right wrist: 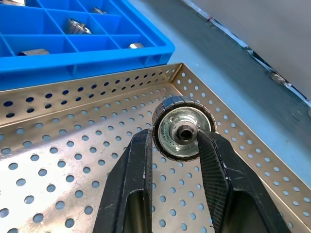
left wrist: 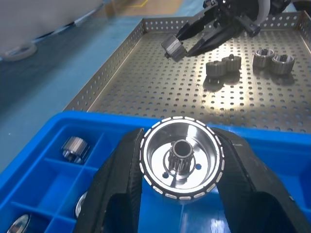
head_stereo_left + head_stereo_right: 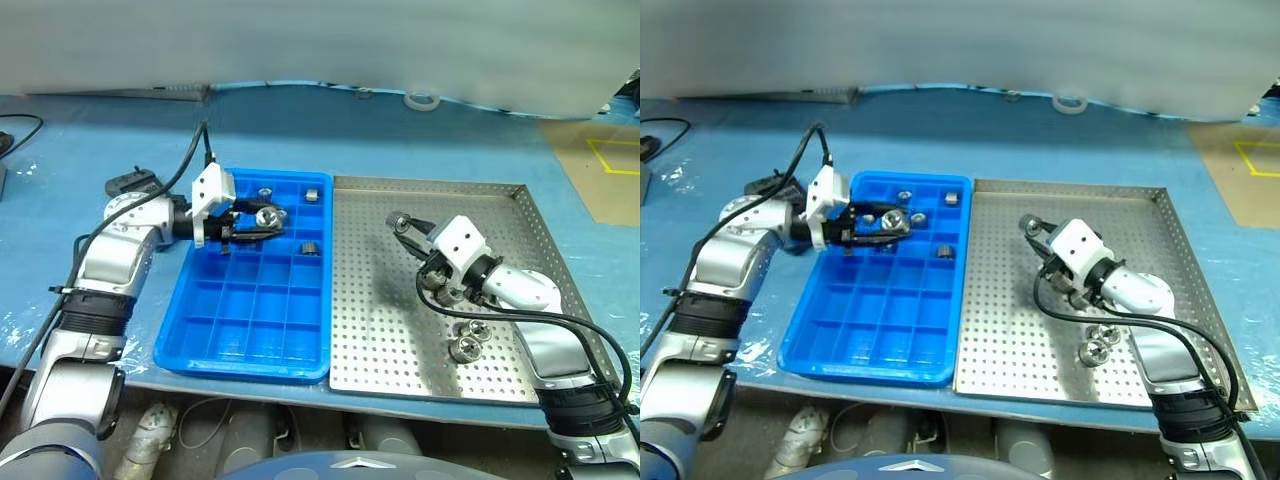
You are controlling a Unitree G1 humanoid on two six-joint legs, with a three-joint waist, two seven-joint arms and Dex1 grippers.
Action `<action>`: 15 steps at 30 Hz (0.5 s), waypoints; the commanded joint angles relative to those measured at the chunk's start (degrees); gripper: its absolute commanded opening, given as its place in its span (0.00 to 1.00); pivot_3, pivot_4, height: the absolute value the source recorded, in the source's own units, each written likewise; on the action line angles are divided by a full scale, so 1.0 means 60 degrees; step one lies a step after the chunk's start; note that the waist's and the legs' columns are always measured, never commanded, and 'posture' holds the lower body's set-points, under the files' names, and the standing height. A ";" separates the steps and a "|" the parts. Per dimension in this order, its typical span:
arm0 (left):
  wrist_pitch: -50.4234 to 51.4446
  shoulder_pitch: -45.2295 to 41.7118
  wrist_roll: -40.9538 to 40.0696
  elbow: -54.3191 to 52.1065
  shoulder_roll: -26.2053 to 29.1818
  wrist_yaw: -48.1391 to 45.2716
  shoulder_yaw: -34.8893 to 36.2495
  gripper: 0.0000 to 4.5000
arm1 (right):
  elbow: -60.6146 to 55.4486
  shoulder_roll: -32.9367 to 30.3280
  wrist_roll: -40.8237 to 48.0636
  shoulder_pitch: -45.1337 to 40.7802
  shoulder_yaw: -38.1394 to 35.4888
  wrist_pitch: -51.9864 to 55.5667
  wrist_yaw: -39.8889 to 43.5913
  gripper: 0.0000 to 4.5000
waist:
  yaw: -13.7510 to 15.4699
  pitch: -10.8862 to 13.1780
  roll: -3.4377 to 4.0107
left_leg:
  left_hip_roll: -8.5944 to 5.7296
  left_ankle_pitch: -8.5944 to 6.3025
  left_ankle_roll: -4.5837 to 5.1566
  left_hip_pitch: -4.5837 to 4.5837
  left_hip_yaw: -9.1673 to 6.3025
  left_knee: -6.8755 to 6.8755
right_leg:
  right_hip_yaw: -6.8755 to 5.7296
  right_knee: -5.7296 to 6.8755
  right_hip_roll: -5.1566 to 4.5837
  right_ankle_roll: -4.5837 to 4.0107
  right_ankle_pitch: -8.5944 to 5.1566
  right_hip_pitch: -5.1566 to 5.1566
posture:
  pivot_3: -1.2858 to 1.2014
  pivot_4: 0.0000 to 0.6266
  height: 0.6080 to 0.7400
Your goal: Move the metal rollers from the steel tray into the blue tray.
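While both arms hang over the worktop, each gripper is clenched on one of the metal rollers. The left gripper [image 3: 268, 222] hovers above the blue tray [image 3: 215, 345], over its far compartments, and its two black fingers [image 2: 121, 189] pinch a shiny roller [image 2: 182, 158] by its ribbed rim, with the open face and small central hub turned toward the wrist camera. The right gripper [image 3: 397, 222] reaches over the steel tray [image 3: 400, 370], which sits just beside the blue tray on its right, their long sides touching or nearly so. This gripper's fingers [image 1: 133, 184] grasp a second roller [image 1: 183, 127] on either side, holding it above the perforated floor, toward the far part of the steel tray.

Several more rollers lie loose on the steel tray's floor, around its middle and toward the front: a small cluster [image 3: 470, 338] rests close to the right forearm. Other rollers already sit in the blue tray, each in its own compartment: two in the far row [image 3: 266, 192] [image 3: 312, 195] and a few more a row or two nearer [image 3: 310, 248]. The near compartments of the blue tray hold nothing visible. Beyond both trays, a roll of tape [image 3: 424, 99] lies on the blue table cover [image 3: 80, 150].
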 commanded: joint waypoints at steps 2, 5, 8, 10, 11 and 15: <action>-0.0138 0.0993 -0.0078 0.0109 0.0876 0.0368 0.1167 0.38 | -0.0075 0.0147 0.0059 -0.0225 0.0086 -0.0301 -0.0008 0.23 | -0.0017 -0.0002 -0.0004 | -0.0001 0.0020 -0.0026 -0.0001 0.0002 -0.0048 | 0.0002 -0.0004 0.0001 0.0001 0.0001 -0.0028 | 0.45 0.24 1.00; -0.0024 0.1711 -0.0212 -0.0061 0.0981 0.0737 0.1605 0.38 | 0.0120 0.0282 0.0059 -0.0412 0.0257 -0.0392 0.0064 0.23 | 0.0046 -0.0003 -0.0006 | 0.0001 0.0038 -0.0040 -0.0003 0.0002 -0.0091 | -0.0006 -0.0007 0.0001 0.0001 0.0001 -0.0051 | 0.46 0.24 1.00; 0.0091 0.2416 -0.0408 -0.0533 0.1015 0.0895 0.1898 0.38 | 0.0366 0.0405 0.0046 -0.0676 0.0491 -0.0508 0.0179 0.23 | 0.0154 -0.0005 -0.0016 | 0.0003 0.0046 -0.0028 -0.0010 0.0002 -0.0099 | -0.0018 0.0006 0.0001 0.0001 0.0001 -0.0062 | 0.48 0.24 1.00; 0.0164 0.3014 -0.0493 -0.0878 0.1030 0.1038 0.2099 0.38 | 0.0624 0.0459 -0.0019 -0.0942 0.0665 -0.0655 0.0286 0.23 | 0.0232 -0.0009 -0.0035 | 0.0002 0.0048 -0.0023 -0.0009 0.0001 -0.0099 | -0.0020 0.0011 0.0001 0.0000 0.0000 -0.0065 | 0.49 0.24 1.00; 0.0152 0.3263 -0.0487 -0.0944 0.1037 0.1135 0.2195 0.38 | 0.0753 0.0485 -0.0025 -0.1080 0.0730 -0.0716 0.0333 0.23 | 0.0250 -0.0011 -0.0038 | 0.0002 0.0047 -0.0026 -0.0007 0.0001 -0.0098 | -0.0021 0.0015 0.0001 -0.0001 0.0000 -0.0065 | 0.49 0.24 1.00; 0.0201 0.3921 -0.0467 -0.1172 0.0867 0.1590 0.2320 0.38 | 0.1206 0.0580 -0.0018 -0.1552 0.0901 -0.0920 0.0497 0.23 | 0.0406 -0.0012 -0.0045 | 0.0003 0.0053 -0.0049 -0.0003 0.0001 -0.0098 | -0.0020 0.0024 0.0001 -0.0001 0.0001 -0.0058 | 0.51 0.24 1.00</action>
